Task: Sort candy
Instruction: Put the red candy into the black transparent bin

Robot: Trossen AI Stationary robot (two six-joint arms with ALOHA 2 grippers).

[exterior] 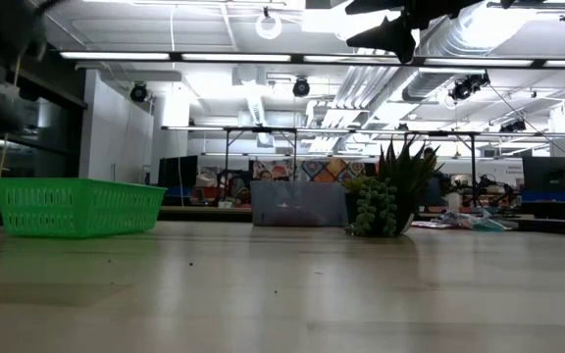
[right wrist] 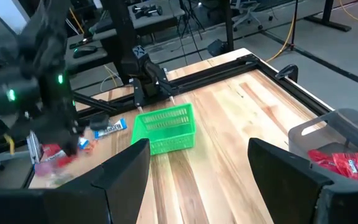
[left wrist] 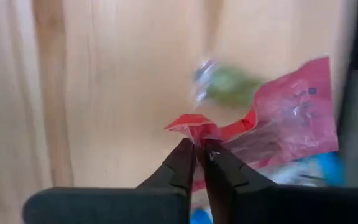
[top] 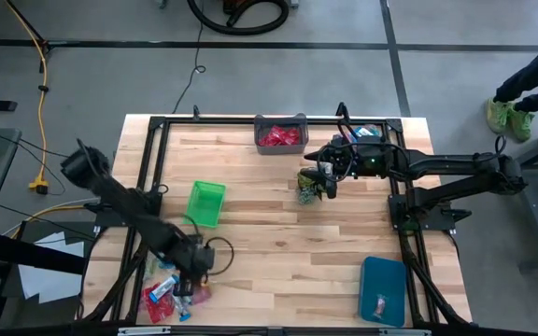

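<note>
Light wooden table (top: 278, 233) seen from above, with both dark arms at work over it. The left tool (left wrist: 197, 152) is at the near left corner of the table, its two fingers pinched together on the crumpled edge of a red flat wrapped sweet (left wrist: 194, 129). This sweet belongs to a small heap of red, blue-and-white and greenish wrapped candy (top: 171, 294) lying at that corner; a pale green wrapped piece (left wrist: 225, 84) lies just beyond the pinched one. The right tool (right wrist: 197, 168) hangs high over the far right part of the table, its fingers spread wide and holding nothing, near a small spiky green plant (exterior: 385, 196). A green mesh basket (top: 205, 203) stands left of centre. A grey bin (top: 280, 133) at the far edge contains red candy. A teal bin (top: 383, 289) at the near right holds one wrapped piece.
</note>
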